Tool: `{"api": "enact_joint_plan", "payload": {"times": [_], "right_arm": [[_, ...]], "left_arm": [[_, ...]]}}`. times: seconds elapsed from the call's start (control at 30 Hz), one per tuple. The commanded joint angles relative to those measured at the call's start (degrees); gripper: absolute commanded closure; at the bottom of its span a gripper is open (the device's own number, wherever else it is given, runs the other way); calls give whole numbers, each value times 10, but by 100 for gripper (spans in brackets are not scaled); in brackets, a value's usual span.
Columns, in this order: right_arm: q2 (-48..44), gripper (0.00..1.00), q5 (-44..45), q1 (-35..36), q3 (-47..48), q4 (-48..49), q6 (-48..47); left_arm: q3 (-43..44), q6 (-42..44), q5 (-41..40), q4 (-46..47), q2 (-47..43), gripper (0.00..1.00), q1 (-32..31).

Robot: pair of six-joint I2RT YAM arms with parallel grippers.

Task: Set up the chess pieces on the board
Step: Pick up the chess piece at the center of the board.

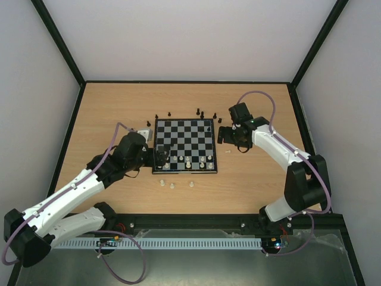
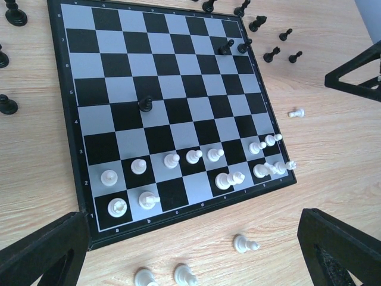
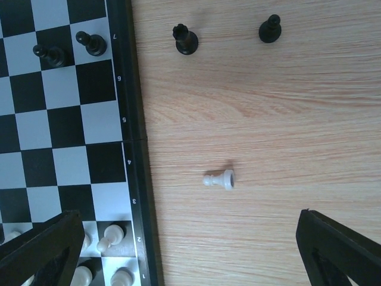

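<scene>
So the board (image 1: 184, 146) sits mid-counter (image 1: 119, 107) and it's only partly set up. The white pieces (image 2: 193, 156) are bunched on the rows nearest the arms. Most stand upright, but the few crammed at the right end sit so close together I can't tell if they're standing or tipped. Only three black pieces (image 2: 146, 104) are actually on squares, one alone around the middle and two side by side toward the far right corner. The other black ones (image 2: 272, 55) are scattered on the counter just past the far edge and around both far corners. Three loose white ones (image 1: 172, 186) sit on the wood just in front of the near edge. A white pawn (image 3: 218, 179) lies on its side just right of the board. The left gripper (image 1: 162, 156) hangs over the board's near left corner, fingers spread wide, nothing in it. The right gripper (image 1: 229, 134) is off the board's right side, over the wood near that toppled pawn, also wide apart and empty.
</scene>
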Motion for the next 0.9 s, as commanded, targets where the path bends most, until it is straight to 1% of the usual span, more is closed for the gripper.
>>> {"api": "enact_joint_plan", "payload": {"times": [0.0,0.13,0.23,0.33,0.43,0.5,0.57,0.63,0.7,0.73,0.77,0.87], "right_arm": [[21,1,-19,-3,4,13,6],[55,2,-16,-8,17,22,8],[68,0,-27,-19,14,39,11],[77,9,-29,-32,5,52,14],[91,23,-28,-43,-7,60,14],[97,31,-21,-50,-12,68,15],[101,34,-13,-55,-14,76,17],[113,44,-17,-58,-7,77,15],[127,57,-21,-58,-1,74,14],[131,61,-26,-58,-2,75,13],[132,64,-30,-58,-6,77,12],[133,69,-33,-57,-17,81,9]], "left_arm": [[0,-1,1,19,16,1,3],[13,4,1,26,47,1,3],[18,7,19,27,65,1,3],[19,3,18,24,63,1,3],[22,4,29,17,68,1,3],[19,7,27,11,65,1,3],[12,11,21,10,57,1,3],[8,15,17,10,52,1,3],[9,18,15,10,54,1,3],[8,18,15,10,54,1,3],[7,18,13,11,53,1,3],[1,12,11,18,47,1,3]]}}
